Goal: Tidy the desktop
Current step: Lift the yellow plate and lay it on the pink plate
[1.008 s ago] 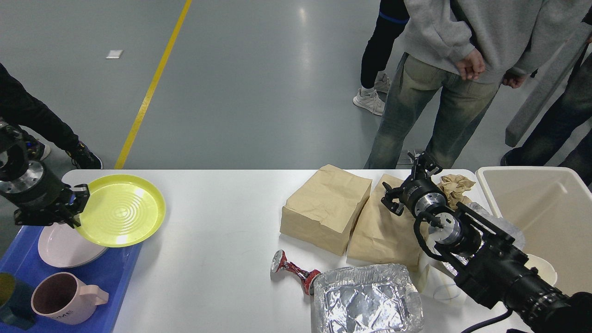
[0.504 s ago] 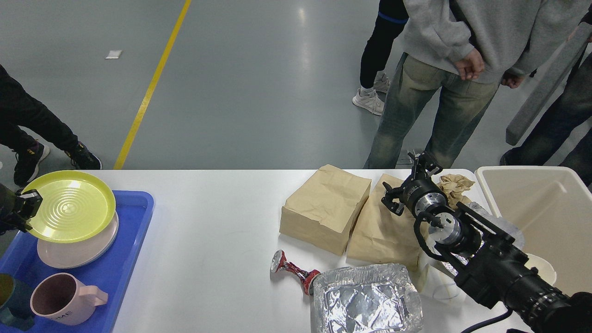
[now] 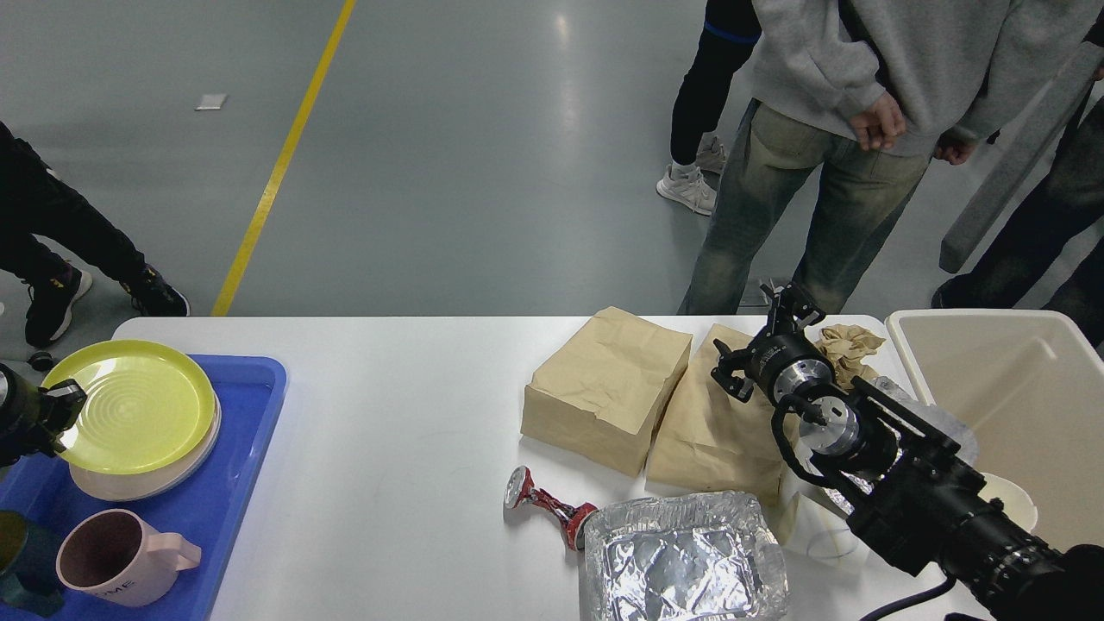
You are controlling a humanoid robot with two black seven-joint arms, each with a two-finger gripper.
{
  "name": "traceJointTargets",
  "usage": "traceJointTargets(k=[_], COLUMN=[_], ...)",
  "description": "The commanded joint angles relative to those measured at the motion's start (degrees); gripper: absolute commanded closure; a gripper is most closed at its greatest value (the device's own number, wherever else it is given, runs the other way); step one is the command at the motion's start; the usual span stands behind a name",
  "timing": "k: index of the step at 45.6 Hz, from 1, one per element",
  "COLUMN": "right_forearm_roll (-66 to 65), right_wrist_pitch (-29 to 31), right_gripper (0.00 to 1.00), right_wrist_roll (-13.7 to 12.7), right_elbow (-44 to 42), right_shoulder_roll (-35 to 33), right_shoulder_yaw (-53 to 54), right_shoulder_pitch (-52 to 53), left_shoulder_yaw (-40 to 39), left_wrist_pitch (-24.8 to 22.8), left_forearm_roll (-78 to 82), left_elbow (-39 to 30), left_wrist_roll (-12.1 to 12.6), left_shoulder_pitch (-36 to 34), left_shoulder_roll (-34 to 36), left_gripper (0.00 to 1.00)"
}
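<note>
The white surface (image 3: 414,414) spans the view. At its left end a blue tray (image 3: 233,483) holds a pink mug (image 3: 121,556) and a pale plate, with a yellow plate (image 3: 129,405) held above the pale one (image 3: 147,483). My left hand (image 3: 60,410) grips the yellow plate's rim. My right hand (image 3: 776,332) hovers spread open over the paper bags (image 3: 604,388), beside the beige bin (image 3: 1018,397).

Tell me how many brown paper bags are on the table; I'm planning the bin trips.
2: one paper bag at mid-table, another just right of it, beneath the right gripper. The arm may hide more.
</note>
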Motion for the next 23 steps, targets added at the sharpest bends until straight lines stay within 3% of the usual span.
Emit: traceJointTargets(k=[1, 14, 23], right_forearm_roll=[0.0, 0.0, 0.0], right_wrist_pitch=[0.0, 0.0, 0.0], right_gripper=[0.00, 0.00, 0.00], right_wrist_roll=[0.0, 0.0, 0.0], right_elbow=[0.0, 0.0, 0.0], right_shoulder_roll=[0.0, 0.0, 0.0], right_shoulder_yaw=[0.0, 0.0, 0.0], right_shoulder_pitch=[0.0, 0.0, 0.0], left_shoulder_yaw=[0.0, 0.0, -0.1], left_wrist_pitch=[0.0, 0.0, 2.3], left_forearm_roll=[0.1, 0.3, 0.3], left_elbow=[0.0, -0.1, -0.1], left_wrist_roll=[0.0, 0.1, -0.4], left_shoulder_pitch=[0.6, 1.3, 1.6], left_shoulder_roll=[-0.4, -1.4, -1.6], left_gripper=[1.00, 0.92, 0.54])
